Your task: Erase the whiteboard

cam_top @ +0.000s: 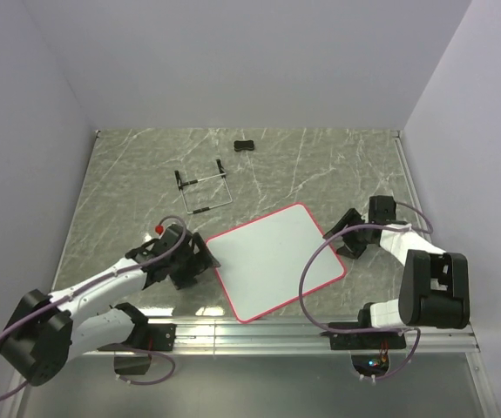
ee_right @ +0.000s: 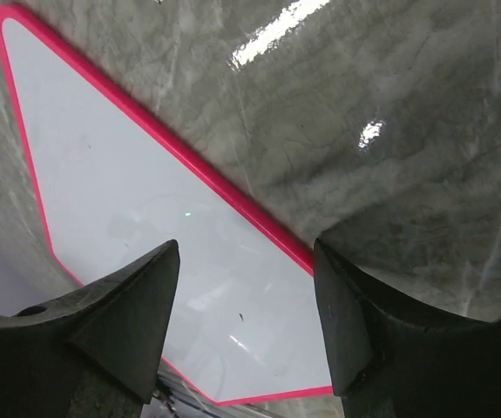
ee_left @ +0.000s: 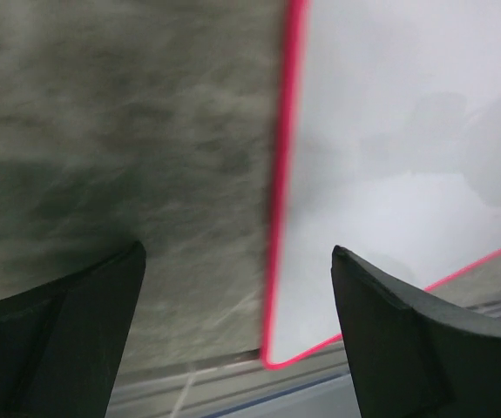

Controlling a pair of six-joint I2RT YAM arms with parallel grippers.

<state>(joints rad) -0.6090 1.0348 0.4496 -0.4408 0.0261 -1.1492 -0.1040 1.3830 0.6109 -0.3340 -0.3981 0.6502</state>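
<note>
Top external shows the whiteboard (cam_top: 276,261) lying flat on the worktop (cam_top: 128,174), near-centre, between both arms. Left fingers (ee_left: 58,340) and right fingers (ee_right: 119,331) stand open and empty, straddling its left and right edges. A push on either thin rim could skid or tip it on the glossy surface.

The top camera hangs above and behind me and looks down on the whole table (cam_top: 128,165). My left wrist camera sits low at nine o'clock of the whiteboard (cam_top: 274,261), peering close past my left gripper (ee_left: 238,252) along its pink edge. My right wrist camera, at three o'clock, looks just as near past my right gripper (ee_right: 247,248). All three views share that board.
</note>
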